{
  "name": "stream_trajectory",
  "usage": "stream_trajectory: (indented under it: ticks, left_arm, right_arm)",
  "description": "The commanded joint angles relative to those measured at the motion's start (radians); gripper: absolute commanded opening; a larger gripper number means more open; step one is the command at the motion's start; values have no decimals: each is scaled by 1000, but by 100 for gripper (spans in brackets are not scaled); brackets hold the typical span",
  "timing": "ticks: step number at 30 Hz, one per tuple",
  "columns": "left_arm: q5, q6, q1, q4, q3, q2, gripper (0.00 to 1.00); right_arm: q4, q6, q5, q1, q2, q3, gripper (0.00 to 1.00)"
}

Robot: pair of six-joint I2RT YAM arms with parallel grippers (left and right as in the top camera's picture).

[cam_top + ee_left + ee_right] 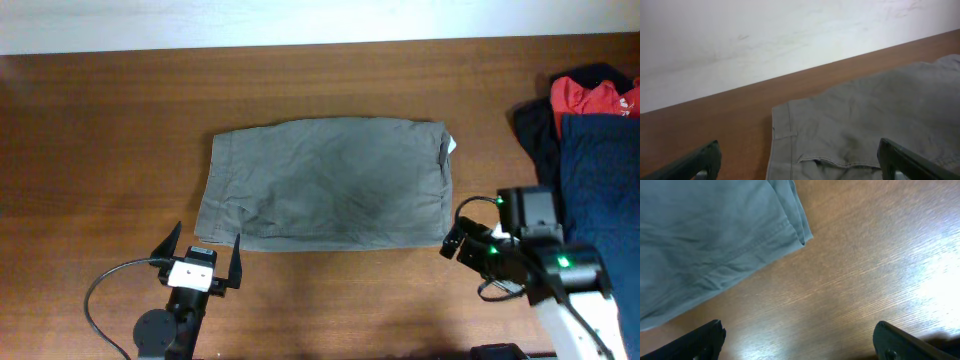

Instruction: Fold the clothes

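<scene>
The grey-olive shorts (328,182) lie flat on the wooden table, folded into a rectangle, with a white label (452,144) showing at the upper right corner. My left gripper (204,252) is open and empty just off the shorts' lower left corner. The left wrist view shows the shorts' left edge and a pocket seam (850,135) between the open fingers (799,167). My right gripper (458,236) is open and empty next to the lower right corner. The right wrist view shows that corner (720,235) above bare wood and the open fingers (800,342).
A navy blue garment (598,165) and a red garment (592,96) are piled at the table's right side, close behind my right arm. The table's far edge meets a white wall (740,40).
</scene>
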Motion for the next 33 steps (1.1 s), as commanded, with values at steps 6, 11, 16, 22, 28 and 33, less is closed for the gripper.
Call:
stream_trajectory:
  ticks: [6,11,16,22,28,33]
  left_arm:
    - [-8,12,4,-1,-7,-8,99]
    - [6,-54,4,0,-6,-8,99]
    - [48,-74,4,3,-6,-8,99]
    - [89,-75,4,6,-6,-8,100]
    - [163,-175,4,10,-5,-8,99]
    - [272,-188,4,10,24,-8,99]
  right_arm:
    - [43,23,-7,-4,215,-11,99]
    - [44,22,-50,-4,317,-11,99]
    - [61,22,-68,-4,338,-11,99]
    - [85,22,-75,-4,338,-11,99]
    - [86,22,-75,-4,338,-11,99]
    - [86,22,-75,-4,338,-11,99]
